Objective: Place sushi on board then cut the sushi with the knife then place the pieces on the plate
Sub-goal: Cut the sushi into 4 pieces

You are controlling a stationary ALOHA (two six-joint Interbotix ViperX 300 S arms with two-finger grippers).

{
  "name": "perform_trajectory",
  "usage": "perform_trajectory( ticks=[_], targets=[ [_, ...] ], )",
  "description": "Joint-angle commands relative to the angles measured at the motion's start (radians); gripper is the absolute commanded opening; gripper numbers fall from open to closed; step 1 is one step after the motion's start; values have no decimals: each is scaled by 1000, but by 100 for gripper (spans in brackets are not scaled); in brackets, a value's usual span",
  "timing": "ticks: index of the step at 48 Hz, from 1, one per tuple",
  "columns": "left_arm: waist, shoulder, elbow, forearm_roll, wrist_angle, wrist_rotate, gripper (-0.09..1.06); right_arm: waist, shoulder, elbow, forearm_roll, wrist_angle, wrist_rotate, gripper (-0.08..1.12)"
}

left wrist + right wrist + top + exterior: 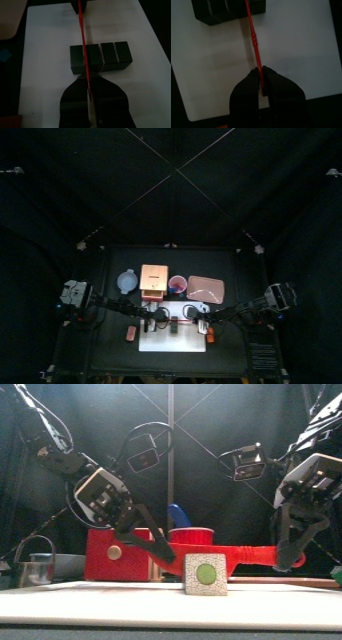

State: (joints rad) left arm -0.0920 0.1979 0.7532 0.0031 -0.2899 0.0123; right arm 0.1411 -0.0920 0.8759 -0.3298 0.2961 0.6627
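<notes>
The dark green sushi roll (205,573) lies on the white cutting board (120,595), its rice end facing the front. The red knife (227,550) stretches level through the roll, between both grippers. My left gripper (163,556) is shut on one end and my right gripper (285,559) on the other. In the left wrist view the roll (107,56) shows several blocks side by side. The knife (83,40) passes between its wide end block and the next one, running out from my left gripper (88,80). In the right wrist view my right gripper (259,70) holds the knife (252,37) toward the roll (224,12).
Behind the board stand the wooden box (154,278) with its red drawer front, the red cup (177,283) with a blue knife, the pink tray (207,286) and the blue-grey bowl (127,281). A small red block sits at the front left.
</notes>
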Motion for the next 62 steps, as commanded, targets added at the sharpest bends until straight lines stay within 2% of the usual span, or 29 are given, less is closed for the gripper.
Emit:
perform_trajectory(
  ticks=[1, 22, 30, 40, 45, 49, 56, 62],
  targets=[
    [9, -5, 6, 5, 14, 2, 31, -20, -8, 3, -29, 12, 3, 32],
    [15, 6, 5, 5, 14, 3, 31, -41, -6, -2, -66, 15, 3, 32],
    [21, -58, 6, 20, 18, 3, 31, -41, -44, -21, -71, 63, 3, 32],
    [25, -176, 9, 38, 66, 2, 31, -23, -144, -54, -80, 209, 2, 32],
    [14, -204, 12, 40, 75, 0, 31, 11, -179, -67, -72, 216, 8, 32],
    [2, -199, 12, 37, 75, -2, 31, 41, -183, -69, -63, 216, 15, 32],
    [-51, -164, 8, 31, 74, -3, 31, 87, -153, -71, -23, 216, 17, 32],
    [-74, -127, -3, 23, 74, -3, 31, 109, -121, -72, 8, 216, 17, 32]
  ],
)
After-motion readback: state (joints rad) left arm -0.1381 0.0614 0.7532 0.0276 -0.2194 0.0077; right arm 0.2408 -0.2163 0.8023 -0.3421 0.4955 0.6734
